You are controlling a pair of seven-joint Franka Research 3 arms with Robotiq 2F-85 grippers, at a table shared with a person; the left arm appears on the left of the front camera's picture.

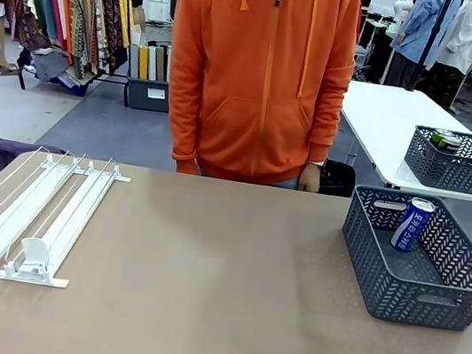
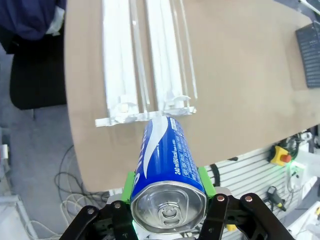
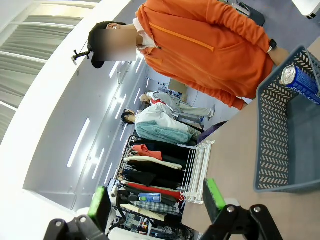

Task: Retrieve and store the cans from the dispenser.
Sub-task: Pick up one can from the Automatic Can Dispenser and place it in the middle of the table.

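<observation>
Blue can [image 2: 167,170] clamped in left tool [image 2: 169,187], base hidden; right tool [image 3: 157,200] agape.

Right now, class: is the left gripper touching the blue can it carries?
Touching. The left wrist view shows the left gripper with a green pad pressed against each side of the blue can, no gap showing.

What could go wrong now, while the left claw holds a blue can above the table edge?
1. The blue can juts far beyond the left claw, held near its top only; it might slip or tilt.
2. The grey basket lies across the table, a long carry.
3. A can already leans inside; dropping another could knock it.
</observation>
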